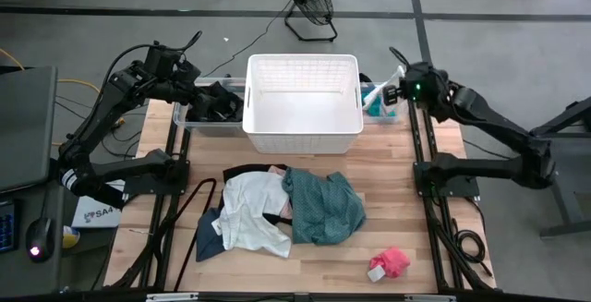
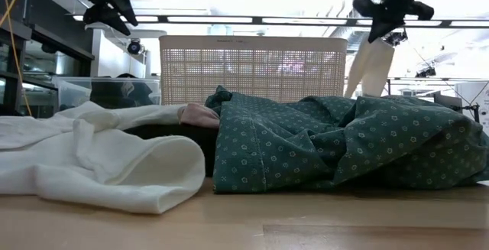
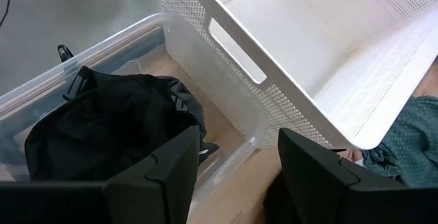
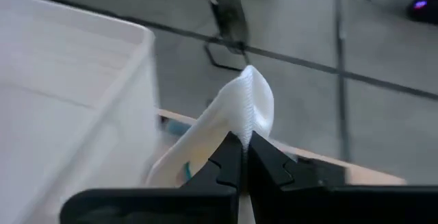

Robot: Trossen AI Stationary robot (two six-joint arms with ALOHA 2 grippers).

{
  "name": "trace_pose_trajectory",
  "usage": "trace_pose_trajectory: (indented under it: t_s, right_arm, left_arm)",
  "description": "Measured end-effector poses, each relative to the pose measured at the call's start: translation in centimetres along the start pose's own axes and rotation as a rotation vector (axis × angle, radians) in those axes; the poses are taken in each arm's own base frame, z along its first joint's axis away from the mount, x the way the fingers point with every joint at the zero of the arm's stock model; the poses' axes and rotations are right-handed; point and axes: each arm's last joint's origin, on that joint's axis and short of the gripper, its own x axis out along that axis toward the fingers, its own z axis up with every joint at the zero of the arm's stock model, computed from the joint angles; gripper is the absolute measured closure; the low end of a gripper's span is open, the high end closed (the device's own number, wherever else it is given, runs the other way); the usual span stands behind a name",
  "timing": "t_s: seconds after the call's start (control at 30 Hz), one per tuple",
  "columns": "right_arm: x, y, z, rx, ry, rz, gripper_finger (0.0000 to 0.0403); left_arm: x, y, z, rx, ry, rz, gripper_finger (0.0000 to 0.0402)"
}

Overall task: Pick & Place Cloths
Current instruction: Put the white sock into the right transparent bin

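Cloths are soft, light and floppy, so a pinch on a raised fold looks best: the right gripper (image 4: 245, 157) squeezes a white cloth (image 4: 239, 111) by the basket (image 1: 303, 104), the left gripper (image 3: 236, 166) hangs open, and more cloths (image 1: 319, 205) lie on the table (image 1: 434, 265).

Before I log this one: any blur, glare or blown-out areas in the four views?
High view: even light, sharp, no glare. Low view: ceiling lights blown out behind the white basket; the white cloth up close is soft. Left wrist view: sharp; left gripper open over the black cloth. Right wrist view: background blurred; right gripper pinches a white cloth.
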Motion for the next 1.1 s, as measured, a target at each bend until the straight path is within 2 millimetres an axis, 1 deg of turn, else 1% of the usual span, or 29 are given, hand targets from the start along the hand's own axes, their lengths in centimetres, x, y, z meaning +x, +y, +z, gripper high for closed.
trace_pose_trajectory:
  t_s: [0.13,0.27,0.43,0.57,0.67,0.73,0.83,1.1]
  right_arm:
    - [2.4,-0.7,0.3,-0.056,0.074,-0.054,0.0399]
    - [5.4,-0.8,0.3,-0.08,0.159,-0.098,0.0399]
    - [9.4,-0.2,0.1,-0.138,0.233,-0.128,0.0399]
    - [12.2,0.6,-0.8,-0.136,0.319,-0.082,0.0399]
    - [13.9,1.1,-1.3,-0.105,0.367,-0.035,0.0399]
    - [14.8,1.5,-1.7,-0.073,0.402,0.003,0.0399]
    - [15.8,1.7,-2.3,-0.027,0.45,0.015,0.0399]
    - [17.8,0.7,-3.4,0.087,0.534,-0.07,0.0399]
  left_arm:
    - [0.0,0.0,0.0,-0.004,0.0,0.001,0.0206]
    - [0.0,0.0,0.0,-0.007,0.0,0.001,0.0206]
    - [0.0,0.0,0.0,-0.025,0.0,0.002,0.0206]
    - [0.0,0.0,0.0,-0.026,0.0,0.002,0.0206]
    - [0.0,0.0,0.0,-0.03,0.0,0.002,0.0206]
    - [0.0,0.0,0.0,-0.03,0.0,0.002,0.0206]
    - [0.0,0.0,0.0,-0.045,0.0,0.001,0.0206]
    - [0.0,0.0,0.0,-0.053,0.001,0.0,0.0206]
